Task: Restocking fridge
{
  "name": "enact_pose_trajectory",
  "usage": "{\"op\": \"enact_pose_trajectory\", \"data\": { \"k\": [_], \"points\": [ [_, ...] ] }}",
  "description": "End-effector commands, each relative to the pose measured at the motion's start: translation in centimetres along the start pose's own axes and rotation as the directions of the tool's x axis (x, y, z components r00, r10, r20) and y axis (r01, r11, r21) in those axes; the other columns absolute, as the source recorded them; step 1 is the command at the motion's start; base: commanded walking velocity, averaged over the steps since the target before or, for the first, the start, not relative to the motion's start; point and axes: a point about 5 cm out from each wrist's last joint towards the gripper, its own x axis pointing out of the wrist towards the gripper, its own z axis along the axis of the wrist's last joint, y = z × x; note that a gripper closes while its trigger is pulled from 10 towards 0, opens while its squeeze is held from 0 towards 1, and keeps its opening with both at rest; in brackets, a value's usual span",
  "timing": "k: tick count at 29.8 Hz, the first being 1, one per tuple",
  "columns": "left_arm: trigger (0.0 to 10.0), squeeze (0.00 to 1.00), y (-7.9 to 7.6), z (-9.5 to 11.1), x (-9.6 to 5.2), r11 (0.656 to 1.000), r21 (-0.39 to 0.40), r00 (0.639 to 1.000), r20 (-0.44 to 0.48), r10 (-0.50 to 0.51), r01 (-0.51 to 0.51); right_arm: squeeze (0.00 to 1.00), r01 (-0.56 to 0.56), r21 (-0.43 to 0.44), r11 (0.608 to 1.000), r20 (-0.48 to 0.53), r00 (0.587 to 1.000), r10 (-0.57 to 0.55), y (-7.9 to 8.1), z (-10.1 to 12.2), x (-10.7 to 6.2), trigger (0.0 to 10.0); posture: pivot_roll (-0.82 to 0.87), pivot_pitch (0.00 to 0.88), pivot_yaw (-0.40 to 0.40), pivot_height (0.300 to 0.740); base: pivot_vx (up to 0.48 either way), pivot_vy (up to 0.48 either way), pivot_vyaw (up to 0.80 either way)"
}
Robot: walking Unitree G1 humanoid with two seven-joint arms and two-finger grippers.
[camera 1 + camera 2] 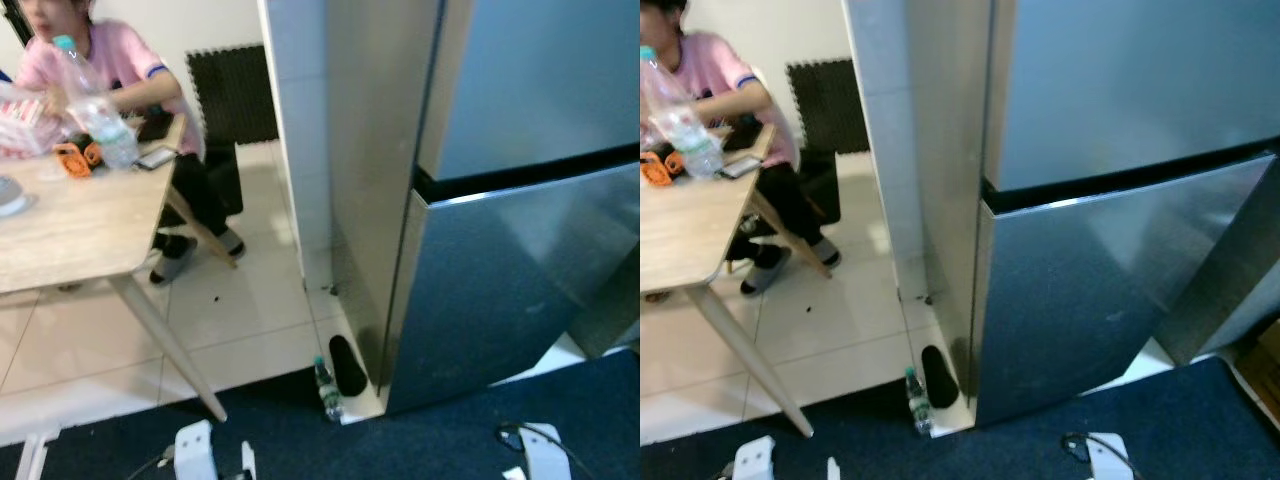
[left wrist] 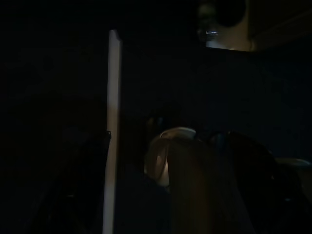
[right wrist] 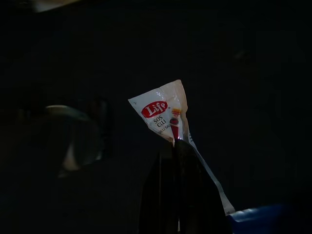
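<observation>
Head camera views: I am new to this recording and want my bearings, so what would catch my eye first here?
A tall steel fridge, both doors shut, stands on the right, with a small water bottle on the floor by its near corner. At upper left a person in a pink shirt sits at a wooden table that bears a large clear bottle. In the dark right wrist view, the right pincer pinches a white sauce sachet.

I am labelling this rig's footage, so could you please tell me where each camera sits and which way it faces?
Left eye view: on the head, looking down at the fridge, wooden table and seated person.
Right eye view: beside it, same scene; both share the floor bottle.
Left wrist view: on the left arm, very dark, little discernible.
Right wrist view: on the right wrist, along the right gripper pinching a chili sauce sachet.
</observation>
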Motion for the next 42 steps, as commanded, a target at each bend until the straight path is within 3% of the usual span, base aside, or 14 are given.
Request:
{"op": "enact_pose_trajectory", "data": {
  "k": [1, 11, 19, 24, 28, 29, 32, 33, 34, 35, 42],
  "points": [
    [10.0, 0.00, 0.3, 0.3, 0.0, 1.000, 0.000, 1.000, 0.006, 0.013, -0.013, 0.00, -0.002, 0.009, 1.000, 0.005, 1.000, 0.002, 0.2, 0.1, 0.0, 10.0, -0.01, 0.000, 0.028, 0.740, 0.000, 0.000, 0.00],
    [10.0, 0.00, 0.0, 1.3, 0.1, 1.000, 0.017, 0.999, 0.042, -0.022, 0.021, 0.00, -0.005, -0.014, 1.000, 0.003, 1.000, 0.005, 0.3, 0.1, 0.0, 10.0, -0.01, 0.000, 0.024, 0.740, 0.000, -0.094, 0.00],
    [10.0, 0.00, -0.2, 2.9, 0.3, 0.999, -0.041, 0.993, 0.115, -0.016, 0.021, 0.00, -0.008, -0.015, 1.000, 0.013, 1.000, 0.009, 0.6, 0.8, 0.0, 10.0, -0.02, 0.000, 0.021, 0.740, 0.000, -0.150, 0.00],
    [10.0, 0.00, -0.1, 5.6, 0.2, 0.998, -0.059, 0.979, 0.203, -0.023, 0.035, 0.00, -0.011, -0.017, 1.000, 0.015, 1.000, 0.011, 0.9, 0.9, 0.1, 10.0, -0.02, 0.000, 0.020, 0.740, 0.000, 0.000, 0.00],
    [10.0, 0.00, -0.5, 10.5, -0.1, 0.996, -0.023, 0.935, 0.348, -0.068, 0.081, 0.00, -0.011, -0.017, 1.000, 0.015, 1.000, 0.011, 1.1, 0.9, 0.1, 10.0, -0.02, 0.000, 0.024, 0.740, 0.000, 0.000, 0.00],
    [10.0, 0.00, -0.8, 12.9, -0.5, 0.994, -0.004, 0.904, 0.416, -0.099, 0.111, 0.00, -0.009, -0.016, 1.000, 0.008, 1.000, 0.009, 0.9, 0.5, 0.1, 10.0, -0.02, 0.000, 0.024, 0.740, 0.000, 0.000, 0.00],
    [10.0, 0.00, -1.2, 14.2, -0.7, 0.990, 0.010, 0.883, 0.451, -0.129, 0.139, 0.00, -0.007, -0.015, 1.000, 0.003, 1.000, 0.007, 0.7, 0.2, 0.1, 10.0, -0.02, 0.000, 0.024, 0.740, 0.000, 0.000, 0.00],
    [10.0, 0.63, -1.7, 15.2, -0.9, 0.983, 0.018, 0.861, 0.479, -0.170, 0.185, 0.00, -0.006, -0.015, 1.000, 0.000, 1.000, 0.006, 0.6, 0.0, 0.1, 10.0, -0.02, 0.000, 0.028, 0.740, 0.000, 0.000, 0.00],
    [10.0, 0.63, -2.1, 15.9, -1.1, 0.976, 0.024, 0.844, 0.498, -0.200, 0.218, 0.00, -0.005, -0.015, 1.000, -0.002, 1.000, 0.005, 0.5, -0.2, 0.1, 10.0, -0.02, 0.000, 0.028, 0.740, 0.000, 0.000, 0.00],
    [10.0, 1.00, -2.6, 16.7, -1.3, 0.966, 0.043, 0.822, 0.516, -0.241, 0.256, 0.00, -0.004, -0.015, 1.000, -0.004, 1.000, 0.004, 0.4, -0.3, 0.1, 10.0, -0.02, 0.000, 0.029, 0.740, 0.000, 0.000, 0.00],
    [10.0, 1.00, -4.6, 18.5, -1.7, 0.931, 0.173, 0.775, 0.517, -0.363, 0.321, 0.00, -0.003, -0.017, 1.000, -0.006, 1.000, 0.003, 0.2, -0.4, 0.0, 10.0, -0.02, 0.000, 0.029, 0.740, 0.000, 0.000, 0.00]
  ]
}}
